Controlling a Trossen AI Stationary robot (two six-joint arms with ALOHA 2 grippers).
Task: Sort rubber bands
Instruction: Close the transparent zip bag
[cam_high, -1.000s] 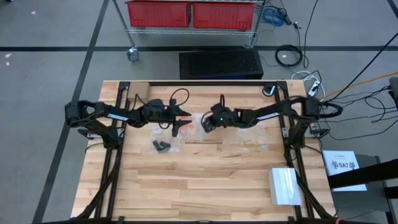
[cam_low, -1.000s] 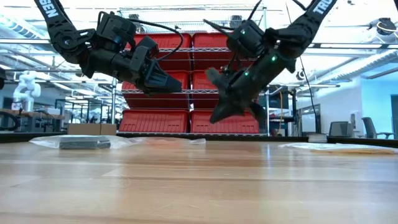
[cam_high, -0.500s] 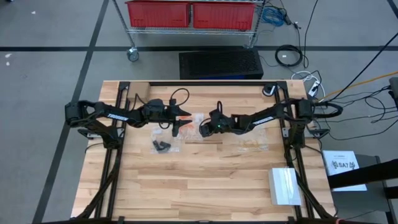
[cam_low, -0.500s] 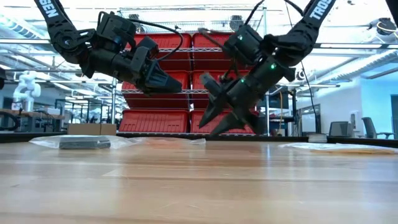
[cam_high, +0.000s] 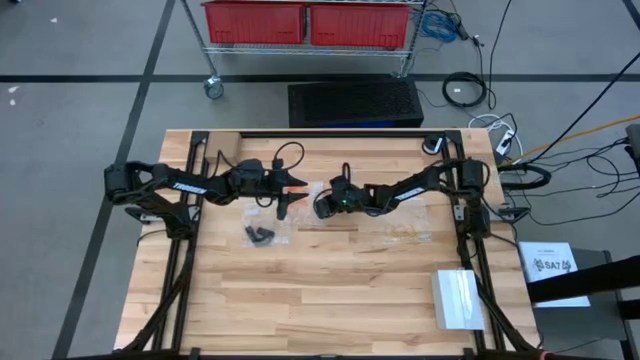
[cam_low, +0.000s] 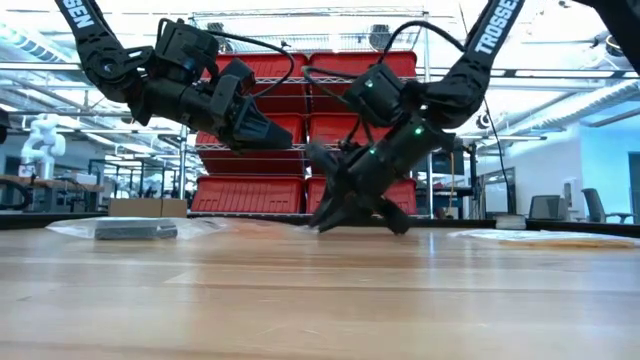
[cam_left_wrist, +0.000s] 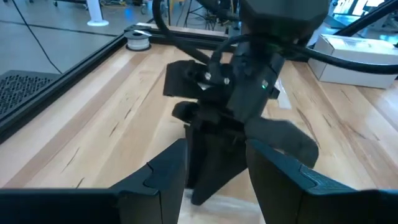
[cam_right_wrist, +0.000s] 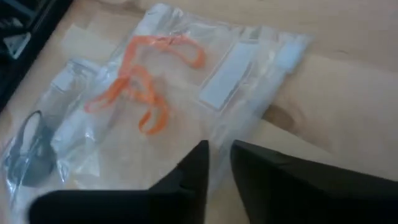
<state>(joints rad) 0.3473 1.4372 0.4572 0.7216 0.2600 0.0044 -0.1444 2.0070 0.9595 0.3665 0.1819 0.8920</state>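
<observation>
A clear plastic bag (cam_right_wrist: 186, 74) lies flat on the wooden table with orange rubber bands (cam_right_wrist: 140, 87) inside it. It also shows in the high view (cam_high: 308, 192). My right gripper (cam_high: 322, 205) has come down at this bag's edge; its fingers (cam_right_wrist: 196, 165) point down and stand a narrow gap apart. Its tips are at table height in the low view (cam_low: 350, 215). My left gripper (cam_high: 285, 197) is open and empty, held in the air (cam_low: 265, 135) just left of the right gripper. A black band (cam_right_wrist: 28, 146) lies in clear plastic beside the orange ones. My right gripper's fingertips are over the near edge of the clear bag (cam_right_wrist: 214, 134), pointing down at a slant from the table's right. I cannot tell whether they touch the bag.
A bag with black bands (cam_high: 258, 235) lies on the table near the left gripper. A bag with yellow-tan bands (cam_high: 400, 232) lies to the right. A white box (cam_high: 458, 298) sits at the front right. Red bins (cam_high: 305, 22) stand on a rack beyond the table.
My right gripper has moved toward the table's left edge and down, from the air to table height at the bag with the orange bands.
</observation>
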